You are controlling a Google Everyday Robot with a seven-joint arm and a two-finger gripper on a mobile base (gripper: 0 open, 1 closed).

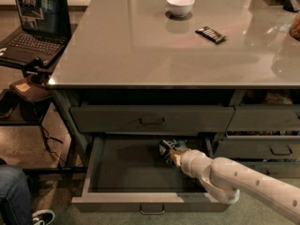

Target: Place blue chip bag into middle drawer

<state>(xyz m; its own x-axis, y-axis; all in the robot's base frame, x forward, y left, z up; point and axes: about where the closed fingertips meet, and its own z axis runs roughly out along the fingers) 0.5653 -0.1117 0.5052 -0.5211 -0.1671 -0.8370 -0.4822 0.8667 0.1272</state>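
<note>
The middle drawer (126,170) is pulled open below the grey counter, and its dark floor shows. My gripper (174,153) reaches into it from the right on the white arm (234,179). It is shut on the blue chip bag (168,146), a small crumpled blue foil bag. The bag is inside the drawer, over the floor near the back right. I cannot tell whether the bag touches the floor.
The shut top drawer (150,118) sits just above the arm. Narrower drawers (274,149) stand to the right. On the counter are a white bowl (180,4) and a black candy bar wrapper (211,34). A laptop (37,22) on a stand and a person's leg (14,196) are at left.
</note>
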